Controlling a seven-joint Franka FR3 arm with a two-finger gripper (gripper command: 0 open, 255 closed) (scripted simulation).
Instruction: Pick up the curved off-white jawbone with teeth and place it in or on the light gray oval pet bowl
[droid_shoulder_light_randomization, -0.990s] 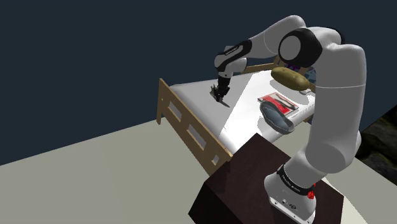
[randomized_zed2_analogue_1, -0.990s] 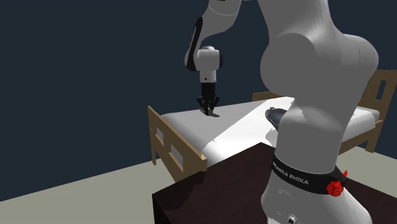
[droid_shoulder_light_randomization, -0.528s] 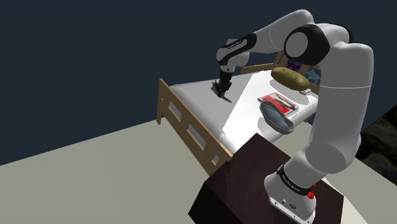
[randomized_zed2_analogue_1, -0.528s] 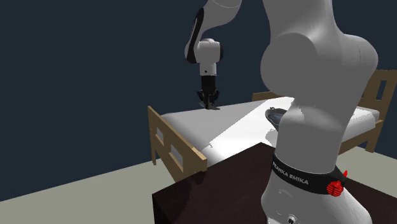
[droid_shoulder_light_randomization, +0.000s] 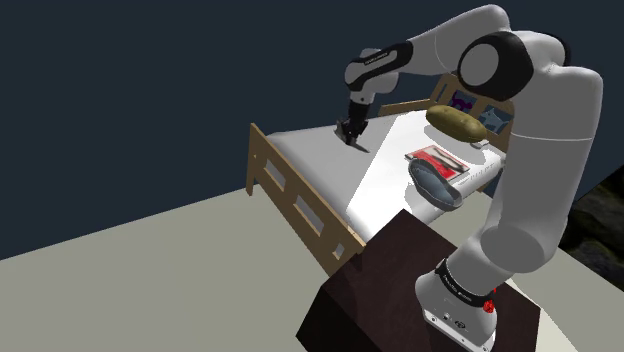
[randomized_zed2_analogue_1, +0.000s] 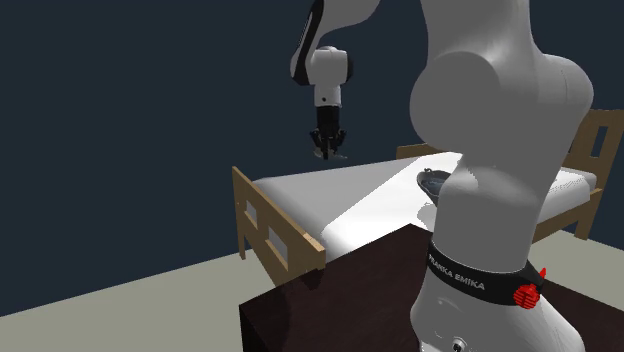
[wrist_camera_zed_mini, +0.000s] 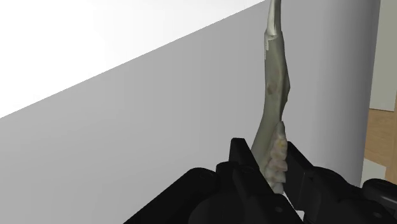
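Observation:
My gripper (wrist_camera_zed_mini: 275, 167) is shut on the jawbone (wrist_camera_zed_mini: 275, 95), a long curved greenish off-white bone with a row of teeth sitting right between the fingers. The bone sticks out past the fingertips over the white bed top. In the shoulder view the gripper (droid_shoulder_light_randomization: 349, 133) hangs a little above the far part of the bed (droid_shoulder_light_randomization: 330, 165). From the second exterior view the gripper (randomized_zed2_analogue_1: 327, 150) points down, lifted clear of the mattress. The grey oval pet bowl (droid_shoulder_light_randomization: 436, 186) lies on the bed's near right side, well away from the gripper.
The bed has a wooden slatted footboard (droid_shoulder_light_randomization: 300, 205) on the shoulder view's left. A brown cushion-like lump (droid_shoulder_light_randomization: 456, 122) and a red and white flat item (droid_shoulder_light_randomization: 438, 160) lie beside the bowl. My dark stand (droid_shoulder_light_randomization: 400, 290) sits close to the bed's corner.
The gripper has risen from the mattress, with the jawbone in its fingers, and drifted slightly to the right in the shoulder view.

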